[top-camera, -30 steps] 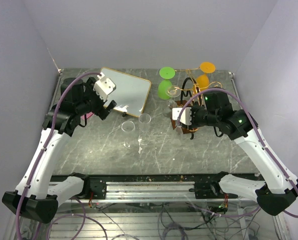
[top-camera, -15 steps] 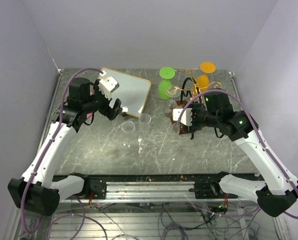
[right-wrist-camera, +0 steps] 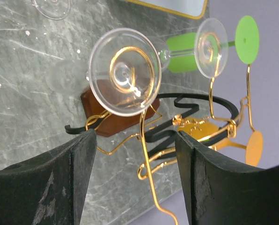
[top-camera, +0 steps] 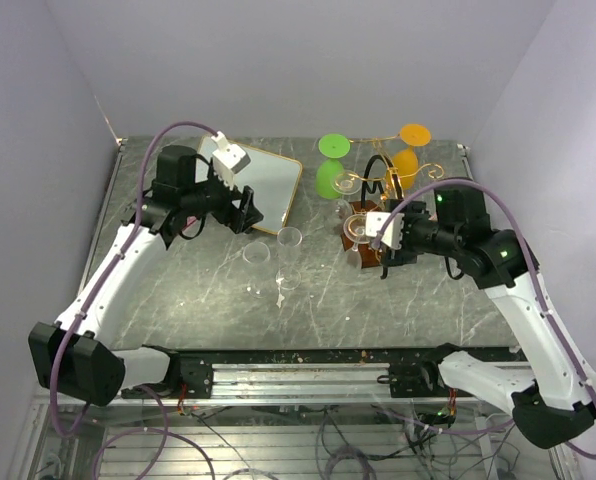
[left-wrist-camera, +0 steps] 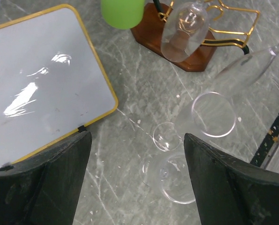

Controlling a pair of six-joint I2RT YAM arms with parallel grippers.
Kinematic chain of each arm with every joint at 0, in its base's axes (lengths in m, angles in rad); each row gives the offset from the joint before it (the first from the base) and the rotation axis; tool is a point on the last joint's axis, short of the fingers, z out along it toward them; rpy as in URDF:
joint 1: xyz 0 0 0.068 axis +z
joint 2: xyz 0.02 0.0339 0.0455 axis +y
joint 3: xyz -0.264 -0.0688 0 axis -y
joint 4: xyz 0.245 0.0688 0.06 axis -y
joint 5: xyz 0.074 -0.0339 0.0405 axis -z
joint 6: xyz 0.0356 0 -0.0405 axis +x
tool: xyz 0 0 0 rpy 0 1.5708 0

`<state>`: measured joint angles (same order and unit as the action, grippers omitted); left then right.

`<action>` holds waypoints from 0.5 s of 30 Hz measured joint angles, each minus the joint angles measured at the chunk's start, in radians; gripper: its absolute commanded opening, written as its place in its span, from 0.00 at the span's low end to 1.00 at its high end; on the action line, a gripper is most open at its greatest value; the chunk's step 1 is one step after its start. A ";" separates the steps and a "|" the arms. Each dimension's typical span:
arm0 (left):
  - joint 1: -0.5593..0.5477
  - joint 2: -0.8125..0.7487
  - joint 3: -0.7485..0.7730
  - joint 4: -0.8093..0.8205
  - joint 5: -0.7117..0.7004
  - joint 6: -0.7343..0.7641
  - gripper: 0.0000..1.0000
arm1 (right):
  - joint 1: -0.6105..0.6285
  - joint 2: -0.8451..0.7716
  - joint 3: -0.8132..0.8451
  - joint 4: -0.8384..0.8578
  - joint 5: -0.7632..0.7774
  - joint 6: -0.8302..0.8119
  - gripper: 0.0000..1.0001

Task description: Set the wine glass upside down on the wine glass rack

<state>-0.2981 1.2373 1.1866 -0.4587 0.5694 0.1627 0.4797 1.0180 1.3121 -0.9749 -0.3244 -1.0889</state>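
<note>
A clear wine glass (right-wrist-camera: 124, 70) hangs upside down on a gold arm of the wine glass rack (right-wrist-camera: 149, 154). Its round foot rests on the wire above the brown wooden base (right-wrist-camera: 116, 115). My right gripper (right-wrist-camera: 137, 187) is open just short of the glass, touching nothing, with only gold wires and the rack's black curved arm passing between its fingers. From above, that glass (top-camera: 356, 228) sits at the rack's near left side, with the right gripper (top-camera: 370, 250) beside it. My left gripper (top-camera: 246, 214) is open, holds nothing, and hovers by the whiteboard's near edge above loose clear glasses (left-wrist-camera: 177, 180).
A second clear glass (right-wrist-camera: 211, 41), a green glass (top-camera: 330, 165) and an orange glass (top-camera: 410, 150) also hang on the rack. A white board with a yellow frame (top-camera: 263, 185) lies at the back left. Clear glasses (top-camera: 256, 254) stand or lie mid-table.
My right gripper has opened, let go of the hanging clear glass and drawn back a little. My left arm has swung right, over the white board toward the loose glasses.
</note>
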 measured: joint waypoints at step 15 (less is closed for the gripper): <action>-0.122 0.165 0.169 -0.354 -0.109 0.253 0.72 | -0.063 -0.052 0.003 -0.019 -0.024 0.000 0.68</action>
<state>-0.4198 1.4025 1.3552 -0.8131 0.4606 0.4160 0.4168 0.9657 1.3148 -0.9936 -0.3489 -1.0889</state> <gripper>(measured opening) 0.743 0.673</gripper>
